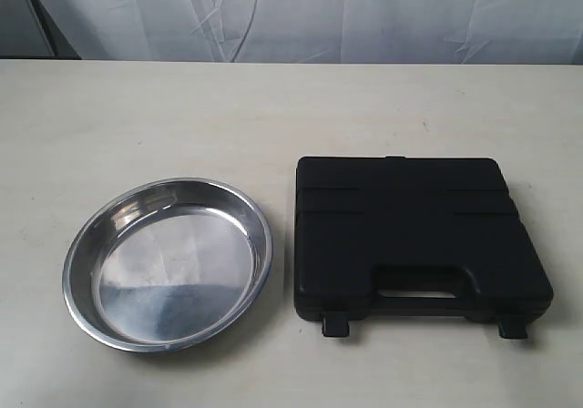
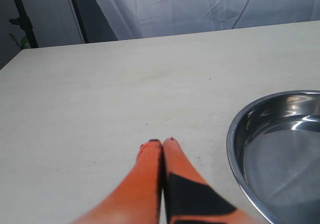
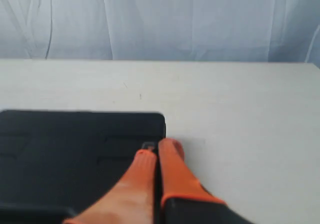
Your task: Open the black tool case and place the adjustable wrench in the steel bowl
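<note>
The black tool case [image 1: 414,239] lies flat and closed on the table's right side, handle slot and two latches toward the front edge. To its left sits the steel bowl [image 1: 168,262], with nothing in it. The adjustable wrench is hidden. No arm shows in the exterior view. In the left wrist view my left gripper [image 2: 162,143] is shut, orange fingers pressed together over bare table beside the steel bowl [image 2: 280,154]. In the right wrist view my right gripper [image 3: 159,148] is shut with nothing between its fingers, held over the edge of the black tool case [image 3: 75,159].
A pale table [image 1: 273,117] carries both items. A white curtain [image 1: 319,12] hangs behind the far edge, with a dark gap at the back left corner.
</note>
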{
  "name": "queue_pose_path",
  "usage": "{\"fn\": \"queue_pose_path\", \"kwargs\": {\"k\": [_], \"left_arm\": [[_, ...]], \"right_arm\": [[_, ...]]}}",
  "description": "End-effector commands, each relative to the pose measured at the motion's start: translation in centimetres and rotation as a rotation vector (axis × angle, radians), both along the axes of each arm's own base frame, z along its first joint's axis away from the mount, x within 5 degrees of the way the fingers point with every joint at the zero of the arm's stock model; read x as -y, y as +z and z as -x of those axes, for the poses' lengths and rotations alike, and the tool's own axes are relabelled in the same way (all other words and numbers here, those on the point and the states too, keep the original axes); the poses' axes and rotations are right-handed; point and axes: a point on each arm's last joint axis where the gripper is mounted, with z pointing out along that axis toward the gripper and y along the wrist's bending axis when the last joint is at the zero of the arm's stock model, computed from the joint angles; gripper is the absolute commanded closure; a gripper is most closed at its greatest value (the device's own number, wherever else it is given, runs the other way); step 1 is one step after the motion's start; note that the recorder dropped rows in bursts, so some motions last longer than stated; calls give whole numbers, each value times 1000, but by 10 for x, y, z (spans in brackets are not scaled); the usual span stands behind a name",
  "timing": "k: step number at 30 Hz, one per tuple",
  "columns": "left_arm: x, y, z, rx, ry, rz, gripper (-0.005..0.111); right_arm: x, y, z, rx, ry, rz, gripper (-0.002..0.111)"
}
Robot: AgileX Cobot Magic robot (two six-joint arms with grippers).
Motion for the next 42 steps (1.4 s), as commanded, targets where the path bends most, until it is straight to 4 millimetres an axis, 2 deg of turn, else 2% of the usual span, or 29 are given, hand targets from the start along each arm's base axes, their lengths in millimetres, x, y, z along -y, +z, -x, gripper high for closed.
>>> {"fn": "queue_pose_path", "kwargs": {"k": [1, 3, 5, 8, 10, 13, 16, 17, 18, 19, 20, 21, 22, 23, 24, 26, 27, 30, 31, 32, 37, 42], "left_arm": [[0, 2, 0, 17, 0, -3, 107], [0, 2, 0, 17, 0, -3, 107], [0, 2, 0, 17, 0, -3, 107], [0, 2, 0, 17, 0, -3, 107], [0, 2, 0, 17, 0, -3, 107], [0, 2, 0, 17, 0, -3, 107], [0, 2, 0, 17, 0, -3, 107], [0, 2, 0, 17, 0, -3, 107], [0, 2, 0, 17, 0, -3, 107], [0, 2, 0, 17, 0, -3, 107], [0, 2, 0, 17, 0, -3, 107], [0, 2, 0, 17, 0, -3, 107], [0, 2, 0, 17, 0, -3, 107], [0, 2, 0, 17, 0, -3, 107], [0, 2, 0, 17, 0, -3, 107], [0, 2, 0, 17, 0, -3, 107], [0, 2, 0, 17, 0, -3, 107], [0, 2, 0, 17, 0, -3, 107], [0, 2, 0, 17, 0, -3, 107], [0, 2, 0, 17, 0, -3, 107], [0, 2, 0, 17, 0, -3, 107], [0, 2, 0, 17, 0, -3, 107]], "right_arm": [[1, 20, -1, 220, -27, -221, 108], [5, 26, -1, 275, -62, -482, 108], [6, 25, -1, 243, -84, -765, 108], [2, 31, 0, 202, -52, -809, 108], [-5, 51, 3, 145, 14, -783, 108], [-14, 79, 1, 54, 84, -631, 109], [-23, 109, -12, -127, 180, -359, 109], [-28, 133, -27, -225, 254, -186, 109], [-30, 142, -37, -285, 298, -93, 109], [-33, 155, -58, -394, 374, 64, 109], [-34, 162, -69, -447, 419, 137, 109], [-37, 167, -93, -547, 497, 237, 109], [-39, 170, -105, -576, 533, 281, 109], [-47, 169, -121, -618, 630, 372, 109], [-52, 165, -130, -644, 696, 427, 109], [-73, 134, -147, -802, 916, 568, 107], [-80, 122, -149, -869, 967, 591, 102], [-103, 85, -156, -1014, 1082, 728, 68], [-109, 78, -157, -1037, 1107, 751, 62], [-117, 70, -158, -1064, 1140, 766, 61], [-140, 52, -160, -1061, 1199, 841, 61], [-151, 34, -164, -1084, 1229, 949, 61]]}}
